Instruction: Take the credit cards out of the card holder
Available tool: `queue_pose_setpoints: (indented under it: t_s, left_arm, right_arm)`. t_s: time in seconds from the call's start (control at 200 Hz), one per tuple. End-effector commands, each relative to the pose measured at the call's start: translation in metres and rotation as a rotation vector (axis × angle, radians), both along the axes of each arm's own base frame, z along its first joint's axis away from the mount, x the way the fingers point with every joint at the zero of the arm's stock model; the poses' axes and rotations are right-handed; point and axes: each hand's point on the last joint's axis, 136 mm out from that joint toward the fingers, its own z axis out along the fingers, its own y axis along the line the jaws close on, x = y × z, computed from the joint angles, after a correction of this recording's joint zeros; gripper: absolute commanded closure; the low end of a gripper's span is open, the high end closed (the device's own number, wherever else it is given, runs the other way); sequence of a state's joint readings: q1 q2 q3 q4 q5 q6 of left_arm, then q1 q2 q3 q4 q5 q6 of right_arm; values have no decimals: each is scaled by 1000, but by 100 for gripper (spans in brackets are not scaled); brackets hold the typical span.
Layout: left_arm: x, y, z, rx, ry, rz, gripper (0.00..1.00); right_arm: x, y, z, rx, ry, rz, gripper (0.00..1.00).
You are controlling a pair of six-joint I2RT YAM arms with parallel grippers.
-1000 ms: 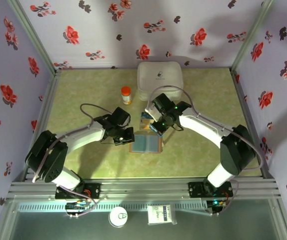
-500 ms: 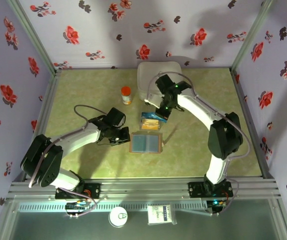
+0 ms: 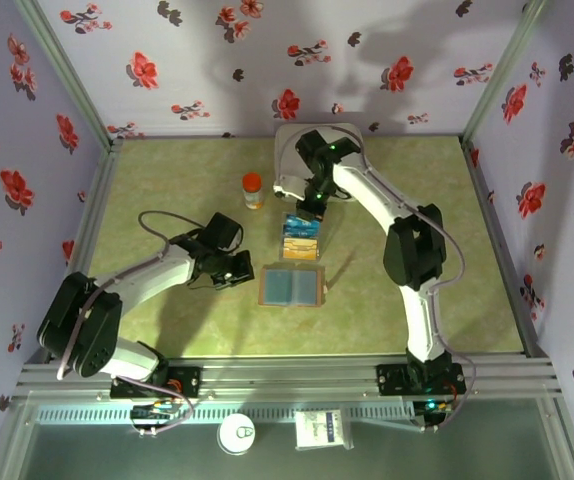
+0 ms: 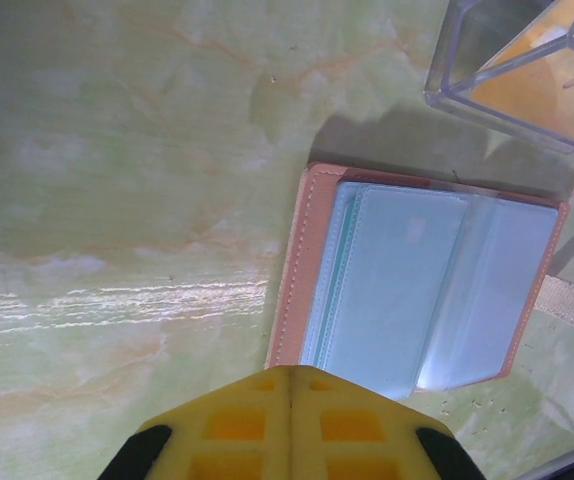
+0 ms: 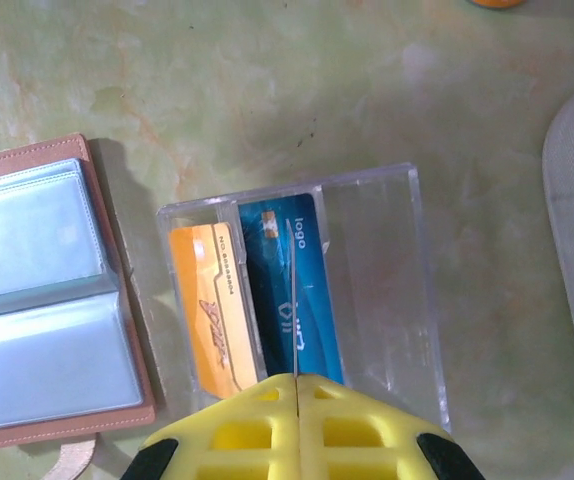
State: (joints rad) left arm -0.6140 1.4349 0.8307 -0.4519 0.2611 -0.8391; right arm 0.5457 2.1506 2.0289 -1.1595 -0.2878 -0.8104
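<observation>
Setting: a pale green marbled worktop (image 3: pixel 167 190) is lying between flower-papered walls (image 3: pixel 167 60).

Top external, things: the card holder (image 3: pixel 292 287) is lying open and flat mid-worktop. A clear tray (image 3: pixel 301 238) is sitting just behind it, carrying the credit cards (image 3: pixel 300 240). An orange-capped bottle (image 3: pixel 253 189) is standing left of a white case (image 3: pixel 289 165) at the back.

Top external, arms: the left gripper (image 3: pixel 243 270) is hovering just left of the card holder. The right gripper (image 3: pixel 314 205) is hanging between tray and case.

Left wrist: the left gripper's fingers are pressing together, empty, with the open card holder lying just ahead.

Right wrist: the right gripper's fingers are pinching a thin card, seen edge-on, over the tray. An orange-yellow card (image 5: pixel 212 310) and a blue card (image 5: pixel 302 290) are lying side by side inside the tray, with the card holder just beside it.
</observation>
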Motion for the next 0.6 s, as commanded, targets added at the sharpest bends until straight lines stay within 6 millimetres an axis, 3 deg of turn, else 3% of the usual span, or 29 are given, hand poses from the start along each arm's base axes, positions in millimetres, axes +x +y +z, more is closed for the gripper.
queue_pose_setpoints:
  t_s: [0.0,0.405,0.5,0.595]
  left_arm:
    - [-4,12,-2,23,12,31,99]
    - [-1,12,-5,32,30,32,99]
    - [-1,12,-5,33,32,30,98]
    - [0,12,-4,30,28,33,96]
  right_arm:
    - [-6,-5,-4,-22,50,52,100]
    - [-5,-2,-30,-16,107,66,100]
    - [-5,-3,-34,-17,109,62,95]
    - [-5,-5,-35,-21,113,52,84]
